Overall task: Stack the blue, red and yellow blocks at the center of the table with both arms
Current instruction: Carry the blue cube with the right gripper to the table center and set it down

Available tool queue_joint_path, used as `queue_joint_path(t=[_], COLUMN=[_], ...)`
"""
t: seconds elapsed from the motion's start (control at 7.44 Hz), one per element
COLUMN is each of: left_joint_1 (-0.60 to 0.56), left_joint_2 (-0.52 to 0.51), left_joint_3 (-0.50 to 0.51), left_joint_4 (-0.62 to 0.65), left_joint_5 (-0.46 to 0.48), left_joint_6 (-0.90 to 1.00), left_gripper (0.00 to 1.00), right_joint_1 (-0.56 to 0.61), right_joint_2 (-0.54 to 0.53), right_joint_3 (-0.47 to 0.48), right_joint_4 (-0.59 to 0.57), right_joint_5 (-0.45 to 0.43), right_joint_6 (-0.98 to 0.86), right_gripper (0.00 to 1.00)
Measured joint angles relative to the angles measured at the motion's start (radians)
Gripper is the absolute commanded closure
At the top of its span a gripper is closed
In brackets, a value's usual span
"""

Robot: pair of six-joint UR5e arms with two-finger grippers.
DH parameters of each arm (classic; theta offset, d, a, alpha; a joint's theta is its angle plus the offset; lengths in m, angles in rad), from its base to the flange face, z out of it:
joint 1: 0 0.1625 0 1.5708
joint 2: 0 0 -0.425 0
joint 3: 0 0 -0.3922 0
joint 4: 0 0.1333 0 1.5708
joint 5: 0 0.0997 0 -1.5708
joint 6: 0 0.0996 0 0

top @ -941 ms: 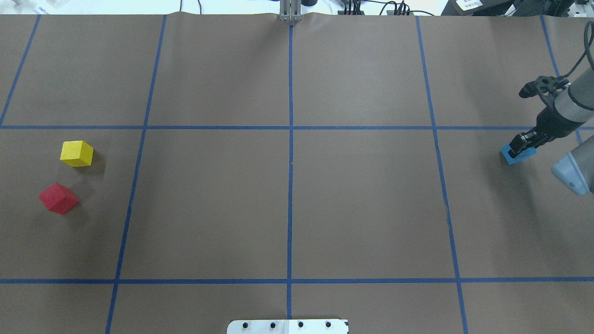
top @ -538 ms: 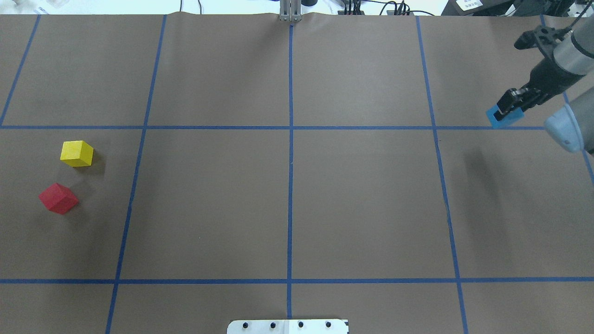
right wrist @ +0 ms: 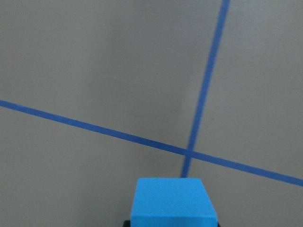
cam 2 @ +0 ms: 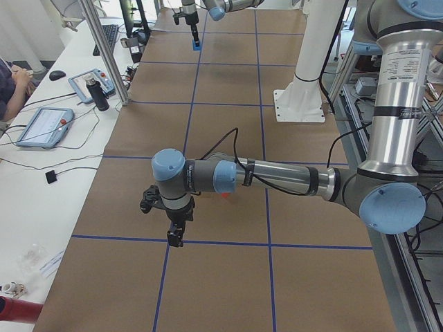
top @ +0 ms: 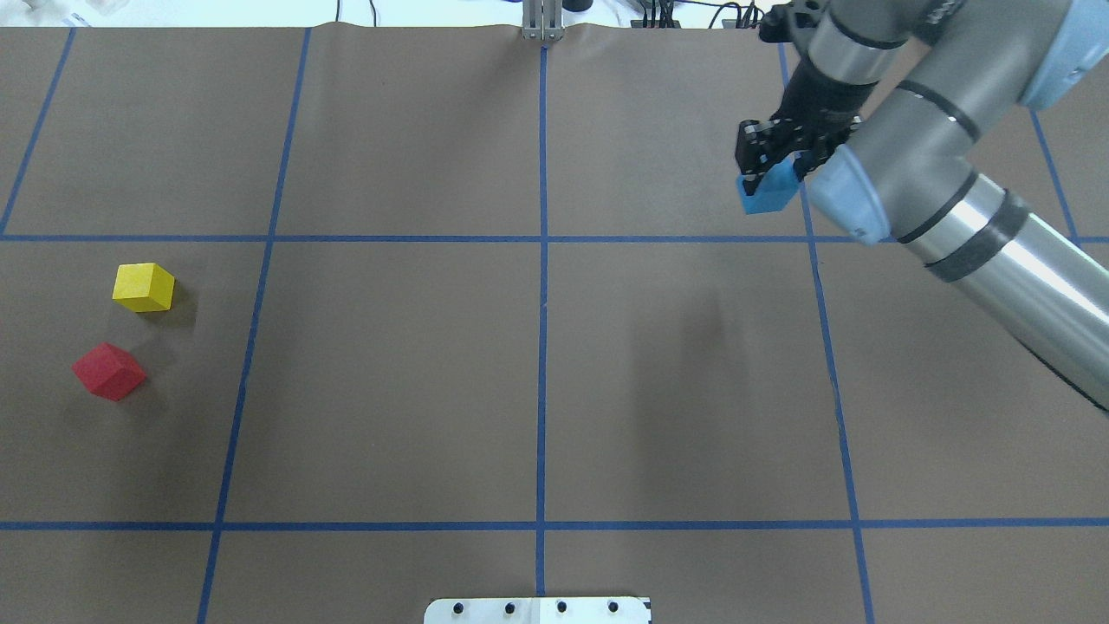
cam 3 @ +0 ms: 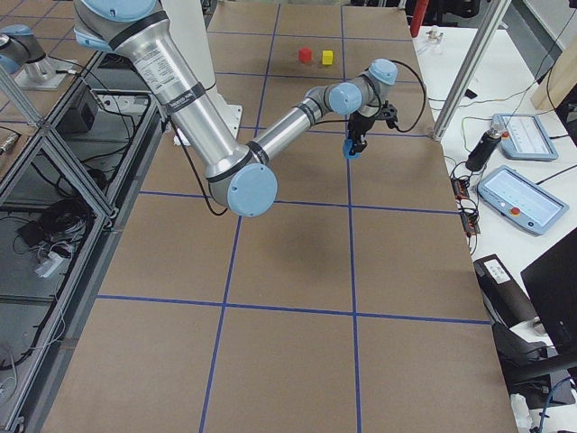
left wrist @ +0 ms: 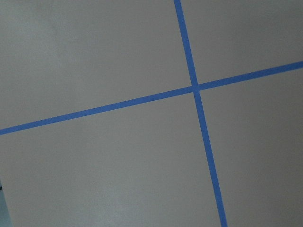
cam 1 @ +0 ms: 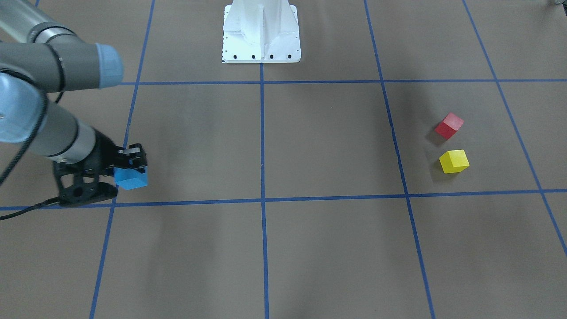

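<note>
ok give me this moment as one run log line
right claw: shut on blue block, above table | left claw: empty, cannot tell if open or shut | red block, yellow block: on table, unstacked

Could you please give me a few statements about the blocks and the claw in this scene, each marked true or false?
1. The right claw holds the blue block clear of the table. True.
2. The yellow block lies farther from the robot's base than the red block. True.
3. The red block sits on top of the yellow block. False: both rest on the table side by side, with a gap between them.
4. One block already stands at the table's centre. False: red and yellow lie far out on the robot's left side, and blue is in the claw.
</note>
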Motion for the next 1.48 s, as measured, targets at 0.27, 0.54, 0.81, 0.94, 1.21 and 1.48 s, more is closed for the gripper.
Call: queue_joint_path(t=[0.27,0.54,0.81,0.94,1.21,1.48], left_joint_1=[0.001,0.001,0.002,0.002,0.002,0.002], left_joint_2=[0.000,0.001,0.001,0.000,-0.003,-0.009], left_joint_3=[0.004,0.017,0.020,0.020,0.020,0.021], left_joint_4=[-0.001,-0.003,-0.003,-0.004,-0.004,-0.003], left_joint_5=[0.000,0.000,-0.001,-0.001,-0.002,-0.002], left_joint_6=[0.001,0.004,0.004,0.004,0.003,0.001], left_gripper=[0.00,0.00,0.00,0.00,0.00,0.00], right_joint_1=[-0.168,-0.268,-0.322,-0.334,-0.340,-0.341], right_joint_2=[0.213,0.294,0.305,0.303,0.286,0.271], right_joint_3=[-0.155,-0.274,-0.323,-0.330,-0.333,-0.333], right_joint_4=[0.014,0.123,0.194,0.202,0.207,0.210], right_joint_5=[-0.084,-0.156,-0.200,-0.207,-0.210,-0.210], right_joint_6=[0.256,0.376,0.417,0.422,0.425,0.426], right_gripper=[1.00,1.00,1.00,1.00,0.90,0.26])
